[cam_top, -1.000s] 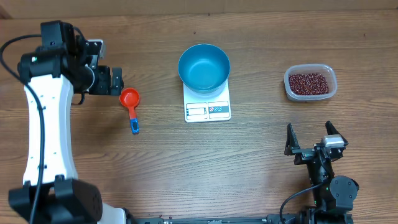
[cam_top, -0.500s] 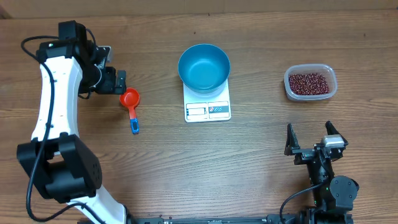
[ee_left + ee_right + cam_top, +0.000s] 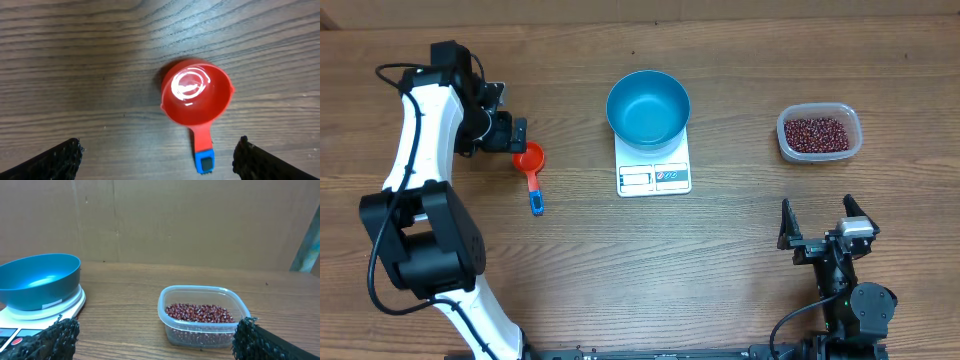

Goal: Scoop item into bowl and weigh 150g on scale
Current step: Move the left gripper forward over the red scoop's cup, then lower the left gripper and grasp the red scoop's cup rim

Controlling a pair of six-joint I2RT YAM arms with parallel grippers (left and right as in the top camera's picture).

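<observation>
Red plastic scoop (image 3: 196, 98) lies on the tabletop (image 3: 740, 60), cup up. My left fingers (image 3: 62, 159) hang wide above it, holding nothing; I judge they are lined up to pick it up. The blue bowl (image 3: 648, 108) sits empty on the scale (image 3: 654, 176), ready for weighing. The beans (image 3: 814, 133) fill the clear tub (image 3: 856, 130), well to the right. My right fingers (image 3: 55, 337) face it, wide and empty.

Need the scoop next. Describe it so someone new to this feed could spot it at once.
Start at the white scale with the blue bowl on it, mid-table. Off to one side, on the bare table under the open left gripper, lies the scoop. It is the only bright red thing: a small, empty round cup on a short handle with a blue tip.
</observation>
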